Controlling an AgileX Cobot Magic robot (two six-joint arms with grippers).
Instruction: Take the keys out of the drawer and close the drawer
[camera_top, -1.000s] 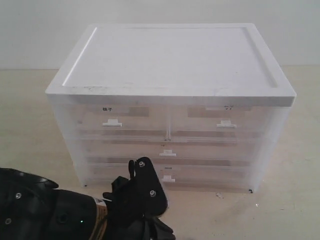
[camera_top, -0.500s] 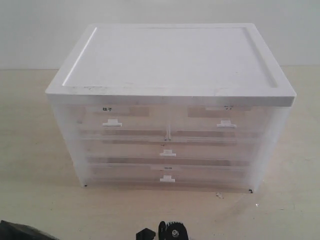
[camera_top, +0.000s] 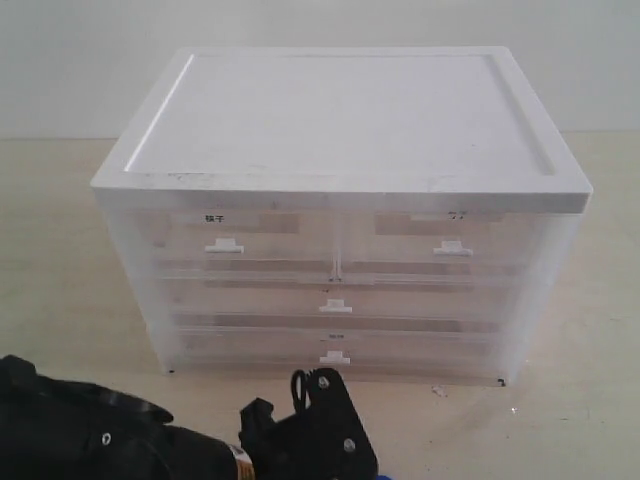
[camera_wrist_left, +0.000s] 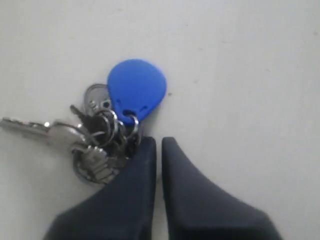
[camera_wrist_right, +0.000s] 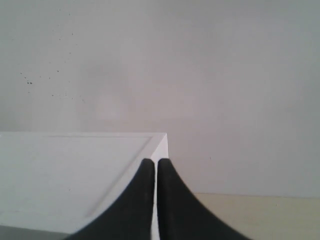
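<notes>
Bunch of silvery metal keys with round blue plastic fob (camera_wrist_left: 112, 117) hangs from left gripper over beige table (camera_top: 60, 250) before white plastic drawer cabinet (camera_top: 340, 150), drawers (camera_top: 335, 296) look shut. Left gripper (camera_wrist_left: 159, 142) and right gripper (camera_wrist_right: 156, 162) closed, right empty; left tips hold ring, so lift straight, avoid snagging.

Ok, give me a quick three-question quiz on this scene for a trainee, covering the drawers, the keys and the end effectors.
1. True or false: every drawer of the translucent white plastic drawer cabinet is pushed in.
2. Pick one: the bunch of silvery metal keys with the round blue plastic fob is A) inside a drawer, B) over the pale surface, held by the left end effector, C) on top of the cabinet.
3. Fill in: the right end effector has its jaws ____.

Key: 1 true; 2 B; 3 shut.
</notes>
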